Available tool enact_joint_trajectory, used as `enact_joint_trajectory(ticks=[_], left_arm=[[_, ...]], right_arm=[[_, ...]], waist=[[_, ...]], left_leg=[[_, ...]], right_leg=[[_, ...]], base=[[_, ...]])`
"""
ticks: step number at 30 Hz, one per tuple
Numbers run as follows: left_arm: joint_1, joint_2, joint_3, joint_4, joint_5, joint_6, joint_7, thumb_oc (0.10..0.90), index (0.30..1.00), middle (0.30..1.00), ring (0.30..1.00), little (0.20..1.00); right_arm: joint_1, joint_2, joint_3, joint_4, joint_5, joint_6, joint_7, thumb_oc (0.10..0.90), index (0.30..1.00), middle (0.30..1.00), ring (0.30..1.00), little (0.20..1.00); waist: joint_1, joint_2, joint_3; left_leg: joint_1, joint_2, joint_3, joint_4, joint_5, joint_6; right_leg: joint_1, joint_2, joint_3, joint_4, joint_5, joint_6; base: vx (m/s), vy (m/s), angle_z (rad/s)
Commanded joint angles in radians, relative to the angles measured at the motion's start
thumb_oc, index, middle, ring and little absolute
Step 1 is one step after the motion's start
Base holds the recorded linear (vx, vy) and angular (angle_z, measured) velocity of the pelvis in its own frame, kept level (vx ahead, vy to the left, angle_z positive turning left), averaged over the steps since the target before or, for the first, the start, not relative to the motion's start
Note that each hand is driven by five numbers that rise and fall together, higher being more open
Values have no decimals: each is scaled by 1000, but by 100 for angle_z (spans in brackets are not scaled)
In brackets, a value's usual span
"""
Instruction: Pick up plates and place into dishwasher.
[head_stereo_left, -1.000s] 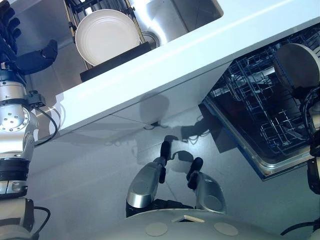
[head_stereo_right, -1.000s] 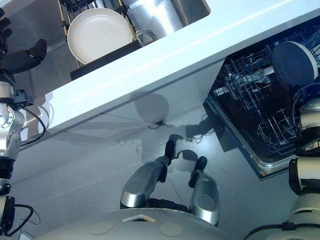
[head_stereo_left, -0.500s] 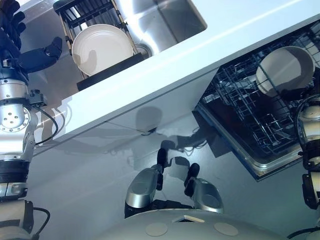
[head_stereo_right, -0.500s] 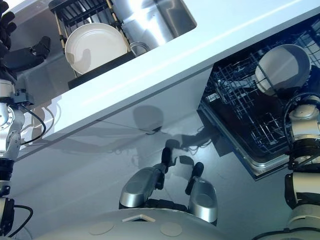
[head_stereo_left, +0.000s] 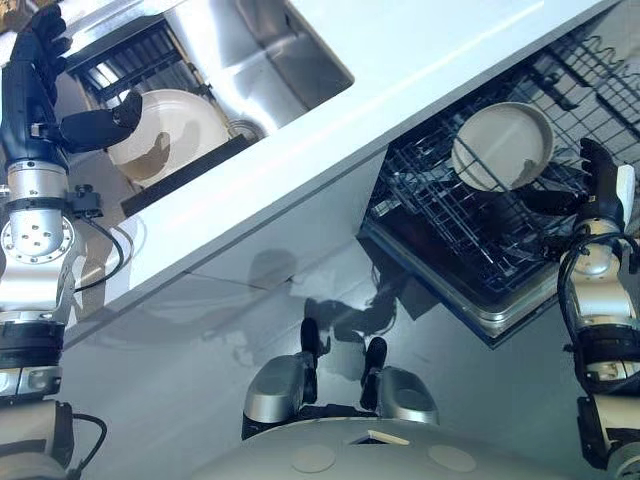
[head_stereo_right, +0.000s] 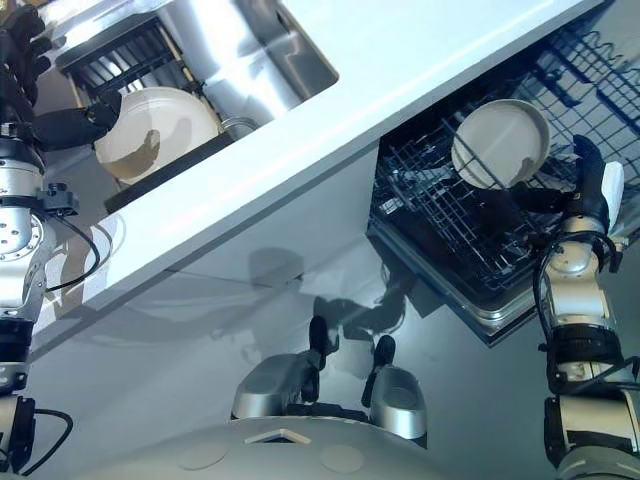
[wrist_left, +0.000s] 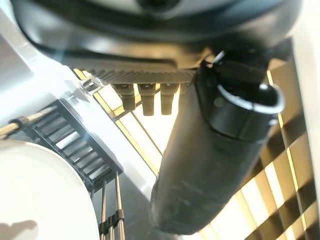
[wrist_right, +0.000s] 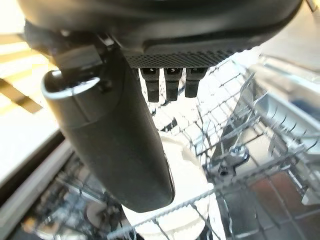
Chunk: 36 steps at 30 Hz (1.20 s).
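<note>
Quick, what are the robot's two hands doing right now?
Left hand: open, holding nothing, above the white plate in the sink rack.
Right hand: open, beside the plate in the dishwasher rack.

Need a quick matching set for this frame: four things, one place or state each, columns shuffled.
Things:
1. left hand
2. right hand
3. sink plate
4. rack plate

Places or states:
A. on the wires of the pulled-out dishwasher rack
B. in the dark drainer in the sink
C. open, beside the dishwasher plate
D. open, raised beside the sink

Pairs: 1-D, 2-C, 3-B, 4-A
</note>
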Motion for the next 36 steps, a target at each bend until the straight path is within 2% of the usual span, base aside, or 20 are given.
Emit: enact_joint_trajectory(ticks=[1, 6, 12, 16, 18, 26, 27, 28, 30, 31, 33, 36], left_arm=[[-19, 115, 75, 139, 64, 25, -17, 800, 900, 900, 900, 900], [-12, 164, 81, 257, 124, 73, -103, 800, 900, 900, 900, 900], [-27, 205, 55, 330, 199, 166, -253, 800, 900, 900, 900, 900], [-67, 227, 4, 378, 235, 250, -377, 800, 900, 900, 900, 900], [-81, 232, -14, 397, 268, 265, -415, 800, 900, 900, 900, 900], [-102, 247, -77, 446, 158, 326, -684, 800, 900, 900, 900, 900], [-99, 241, -78, 441, 117, 336, -712, 704, 818, 818, 818, 804], [-94, 230, -73, 426, 51, 330, -738, 407, 564, 564, 564, 507], [-84, 212, -60, 391, -33, 323, -747, 141, 335, 335, 335, 241], [-82, 209, -58, 387, -48, 315, -745, 100, 300, 300, 300, 200], [-69, 190, -43, 351, -113, 294, -730, 100, 300, 300, 300, 200], [-56, 151, -13, 263, -245, 221, -707, 100, 300, 300, 300, 200]], right_arm=[[51, -85, -32, -113, -66, -138, -37, 800, 900, 900, 900, 900], [100, -60, -30, -196, -82, -214, 31, 800, 900, 900, 900, 900], [144, -26, -7, -248, -115, -258, 114, 800, 900, 900, 900, 900], [139, -39, 25, -266, -149, -256, 134, 800, 900, 900, 900, 900], [133, -43, 38, -266, -147, -251, 139, 800, 900, 900, 900, 900], [138, -50, 58, -256, -119, -267, 171, 800, 900, 900, 900, 900], [139, -46, 60, -251, -117, -270, 175, 800, 900, 900, 900, 900], [139, -40, 62, -248, -124, -270, 176, 800, 900, 900, 900, 900], [142, -34, 62, -246, -113, -272, 179, 800, 900, 900, 900, 900], [143, -33, 62, -245, -113, -274, 178, 800, 900, 900, 900, 900], [144, -27, 62, -243, -110, -278, 175, 800, 900, 900, 900, 900], [144, -13, 62, -243, -96, -288, 165, 800, 900, 900, 900, 900]], waist=[[-42, 29, -219], [-70, 36, -219], [-95, 42, -207], [-98, 44, -196], [-99, 44, -193], [-100, 47, -184], [-98, 48, -183], [-96, 50, -181], [-92, 51, -179], [-91, 52, -179], [-87, 52, -179], [-75, 50, -183]], left_leg=[[-3, -25, 25, 81, -155, -13], [8, -35, 66, 76, -170, 9], [-1, -48, 120, 91, -187, 32], [-15, -51, 139, 109, -196, 40], [-20, -52, 144, 112, -197, 41], [-32, -60, 153, 112, -197, 48], [-31, -61, 151, 110, -197, 48], [-30, -62, 148, 108, -195, 47], [-29, -62, 144, 105, -194, 47], [-29, -62, 143, 105, -193, 47], [-30, -61, 139, 105, -192, 45], [-29, -60, 130, 103, -190, 43]], right_leg=[[-33, 14, -16, 98, -104, 32], [-54, -2, 1, 115, -87, 63], [-96, -23, 12, 142, -55, 96], [-121, -30, 17, 152, -43, 107], [-129, -33, 19, 154, -37, 110], [-154, -44, 30, 171, -14, 120], [-155, -44, 31, 173, -12, 120], [-157, -46, 30, 176, -10, 120], [-157, -48, 28, 176, -12, 120], [-157, -48, 28, 176, -12, 120], [-154, -48, 24, 175, -17, 119], [-147, -48, 14, 174, -28, 117]], base=[[40, 205, -35], [25, 186, -25], [7, 165, -23], [-16, 114, -23], [-20, 79, -22], [-31, 52, -6], [-32, 19, -6], [-30, 14, -4], [-15, 1, 0], [0, 0, 0], [-19, -20, 3], [-31, -50, 14]])
